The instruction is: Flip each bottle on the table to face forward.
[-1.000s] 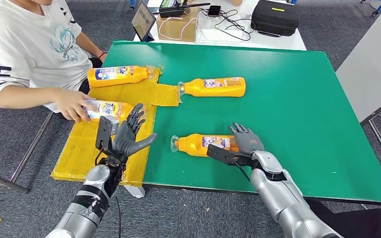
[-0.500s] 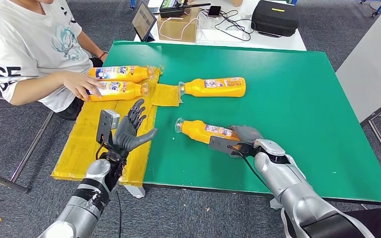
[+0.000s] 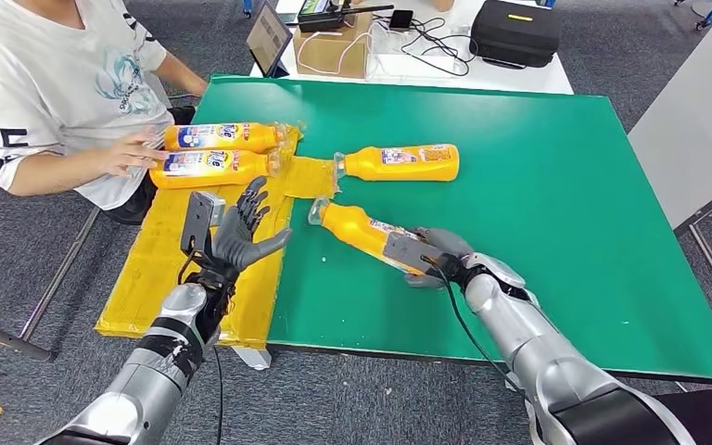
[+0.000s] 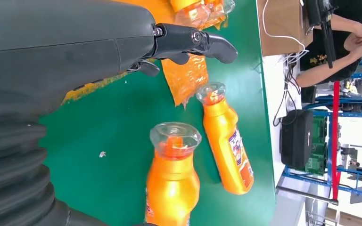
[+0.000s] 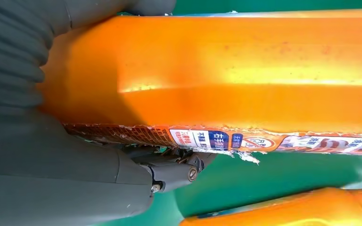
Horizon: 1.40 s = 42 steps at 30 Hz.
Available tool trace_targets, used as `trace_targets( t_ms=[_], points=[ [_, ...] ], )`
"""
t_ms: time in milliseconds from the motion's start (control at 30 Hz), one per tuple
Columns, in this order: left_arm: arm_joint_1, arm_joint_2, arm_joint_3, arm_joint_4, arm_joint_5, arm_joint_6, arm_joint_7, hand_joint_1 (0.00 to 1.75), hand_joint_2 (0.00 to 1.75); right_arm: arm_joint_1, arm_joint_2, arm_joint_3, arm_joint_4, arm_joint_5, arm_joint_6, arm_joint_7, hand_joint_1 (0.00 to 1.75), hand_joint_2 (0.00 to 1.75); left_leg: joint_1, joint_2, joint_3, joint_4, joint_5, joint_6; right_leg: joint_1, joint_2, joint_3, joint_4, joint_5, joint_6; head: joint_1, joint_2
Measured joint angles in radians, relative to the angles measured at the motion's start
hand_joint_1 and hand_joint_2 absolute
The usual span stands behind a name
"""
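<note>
While half a second ago the near bottle (image 3: 363,234) lay almost level in the centre of the head view, it now points diagonally, its clear cap toward the upper left, near the yellow mat (image 3: 162,269). The right hand (image 3: 438,252) grasps its base end at lower centre; in the right wrist view the orange body fills the frame against the hand. The left hand (image 3: 241,236) hovers released, fingers spread, over the mat at lower left. The far bottle (image 3: 399,162) lies unmoved at upper centre of the green table (image 3: 565,204). At upper left a person's hand (image 3: 130,153) now touches two bottles (image 3: 213,151) side by side.
</note>
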Motion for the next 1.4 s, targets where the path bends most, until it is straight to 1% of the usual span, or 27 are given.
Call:
trace_targets(
  t_ms=[133,233,367,433,533,700,800,933,1167,1233,1400],
  points=[
    [-0.008,0.003,0.0,0.022,-0.002,0.013,0.0,0.0,1.75,0.015,0.022,-0.029,0.0,-0.045,-0.042,-0.025,1.75,1.75,0.0,0.0,0.0,0.0,0.0,0.0,0.0,0.0,0.0,0.0,0.0,0.0,0.0,0.0],
    [-0.01,0.005,-0.002,0.03,-0.027,0.047,-0.004,0.0,1.75,0.062,0.047,-0.062,-0.047,-0.109,-0.146,-0.062,1.75,1.75,0.0,0.0,0.0,0.0,0.0,0.0,0.0,0.0,0.0,0.0,0.0,0.0,0.0,0.0],
    [-0.017,0.009,-0.012,0.045,-0.129,0.154,-0.028,0.0,1.75,0.17,0.108,-0.097,-0.185,-0.175,-0.286,-0.105,1.75,1.75,0.001,0.0,-0.001,0.0,-0.001,-0.001,0.002,0.0,-0.001,0.0,-0.001,-0.001,0.0,0.0],
    [-0.022,0.011,-0.015,0.051,-0.161,0.17,-0.03,0.0,1.75,0.223,0.136,-0.101,-0.261,-0.192,-0.332,-0.12,1.75,1.75,0.002,0.0,-0.001,0.0,-0.001,-0.001,0.002,0.0,-0.001,0.0,-0.001,-0.001,0.0,0.0],
    [-0.024,0.011,-0.016,0.056,-0.164,0.128,-0.014,0.0,1.75,0.276,0.163,-0.101,-0.356,-0.207,-0.362,-0.128,1.75,1.75,0.002,0.0,-0.001,0.0,-0.001,-0.001,0.002,0.0,-0.002,0.0,-0.001,-0.002,0.0,0.0],
    [-0.025,0.008,-0.025,0.063,-0.137,0.045,0.005,0.0,1.75,0.305,0.186,-0.095,-0.432,-0.216,-0.361,-0.128,1.75,1.75,0.001,0.0,-0.001,0.0,-0.001,-0.001,0.002,0.0,-0.002,0.0,-0.001,-0.001,0.0,0.0],
    [-0.026,0.003,-0.028,0.064,-0.088,-0.032,0.021,0.0,1.75,0.306,0.198,-0.084,-0.438,-0.225,-0.356,-0.132,1.75,1.75,0.001,0.0,-0.001,0.0,-0.001,-0.001,0.002,0.0,-0.002,0.0,-0.001,-0.001,0.0,0.0],
    [-0.028,-0.01,-0.045,0.063,-0.034,-0.108,0.04,0.0,1.75,0.302,0.215,-0.062,-0.432,-0.228,-0.349,-0.133,1.75,1.75,0.001,0.0,-0.001,0.0,-0.001,-0.001,0.002,0.0,-0.002,0.0,-0.001,-0.001,0.0,0.0],
    [-0.031,-0.02,-0.085,0.046,0.145,-0.267,0.084,0.0,1.75,0.276,0.244,-0.017,-0.374,-0.234,-0.346,-0.151,1.75,1.75,0.002,0.0,-0.002,0.0,-0.001,-0.001,0.002,0.0,-0.002,0.0,-0.001,-0.001,0.0,0.0],
    [-0.03,-0.02,-0.094,0.034,0.175,-0.283,0.083,0.0,1.75,0.271,0.251,-0.008,-0.355,-0.236,-0.342,-0.154,1.75,1.75,0.002,0.0,-0.002,0.0,-0.001,-0.001,0.002,0.0,-0.002,0.0,-0.001,-0.002,0.0,0.0],
    [-0.022,-0.02,-0.109,-0.01,0.206,-0.264,0.081,0.0,1.75,0.268,0.268,0.023,-0.315,-0.227,-0.333,-0.154,1.75,1.75,0.002,0.0,-0.002,0.0,-0.001,-0.001,0.002,0.0,-0.002,0.0,-0.001,-0.001,0.0,0.0]
  ],
)
